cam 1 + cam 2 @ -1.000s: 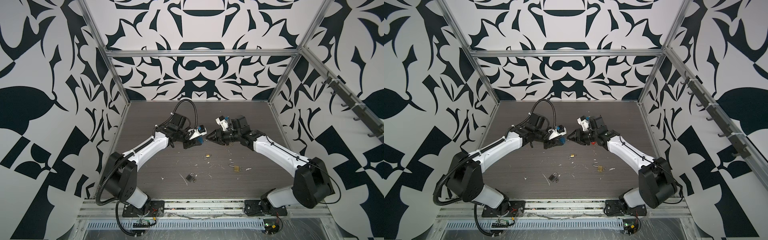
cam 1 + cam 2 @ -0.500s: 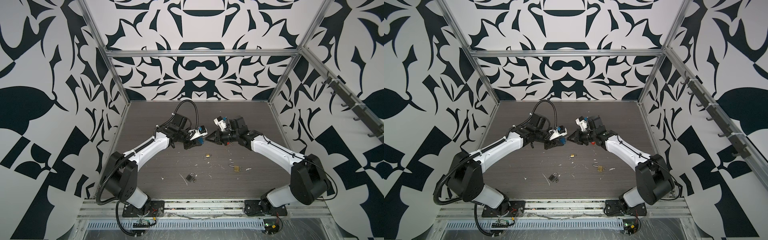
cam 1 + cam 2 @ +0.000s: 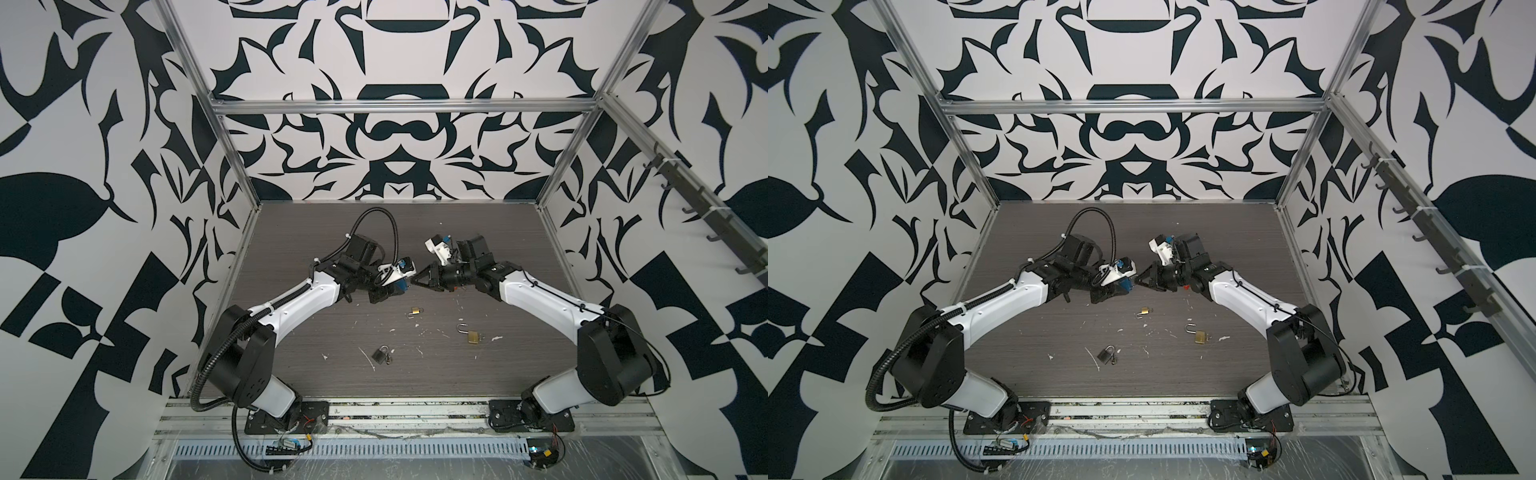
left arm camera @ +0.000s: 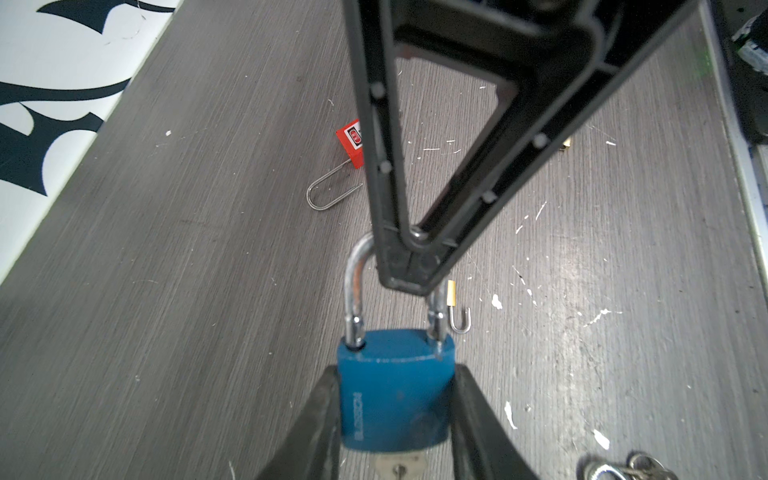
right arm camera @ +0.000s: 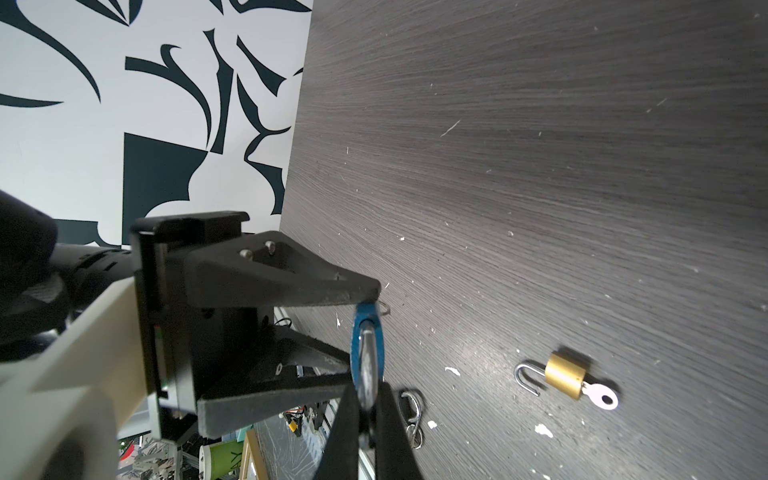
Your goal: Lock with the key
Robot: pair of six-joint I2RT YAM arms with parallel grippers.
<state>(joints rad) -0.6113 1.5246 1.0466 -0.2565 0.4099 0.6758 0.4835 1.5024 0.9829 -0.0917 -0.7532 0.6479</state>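
A blue padlock [image 4: 395,399] hangs above the table between both arms. My left gripper [image 4: 397,374] is shut on its body, one finger on each side. A silver key [image 4: 399,467] sticks out of the padlock's underside, between the left fingers. My right gripper [image 5: 368,388] is shut on the top of the silver shackle [image 4: 353,286]. In the right wrist view the padlock [image 5: 357,332] shows edge-on. In both top views the left gripper [image 3: 397,286] [image 3: 1119,286] and the right gripper [image 3: 415,282] [image 3: 1140,282] meet tip to tip at mid-table.
Two brass padlocks [image 3: 414,311] [image 3: 471,336] with open shackles and a dark padlock [image 3: 380,354] lie on the table nearer the front. A red padlock [image 4: 351,141] with a long open shackle lies under the right arm. White flecks litter the wood surface.
The right gripper has slid a little toward the left gripper and closed its fingers on the shackle. The left arm has lowered a little with the padlock.
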